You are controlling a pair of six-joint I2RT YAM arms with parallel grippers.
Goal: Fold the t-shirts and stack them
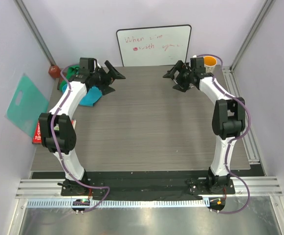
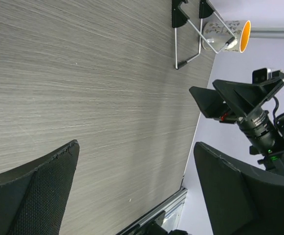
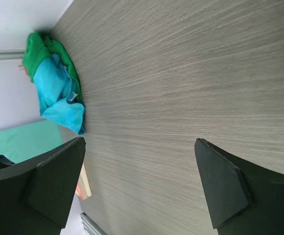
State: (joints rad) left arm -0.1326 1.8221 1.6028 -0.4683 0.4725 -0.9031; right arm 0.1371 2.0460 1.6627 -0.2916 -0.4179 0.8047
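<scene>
On the tabletop (image 1: 146, 127), the turquoise t-shirt (image 1: 90, 96) & green t-shirt (image 1: 73, 72) lie bunched, unfolded, at the far-left corner, w/ the left gripper (image 1: 111, 81) just beside them and the right gripper (image 1: 174, 81) near the far-right corner, both spread wide & empty, prob. poised to start.

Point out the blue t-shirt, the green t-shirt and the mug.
blue t-shirt (image 3: 55, 92), right wrist view, crumpled middle.
green t-shirt (image 3: 34, 51), right wrist view, upper fold.
mug (image 2: 218, 32), left wrist view, white side.

Bare tabletop (image 1: 146, 127) between t-shirts (image 1: 90, 96) and mug (image 1: 209, 62)
</scene>
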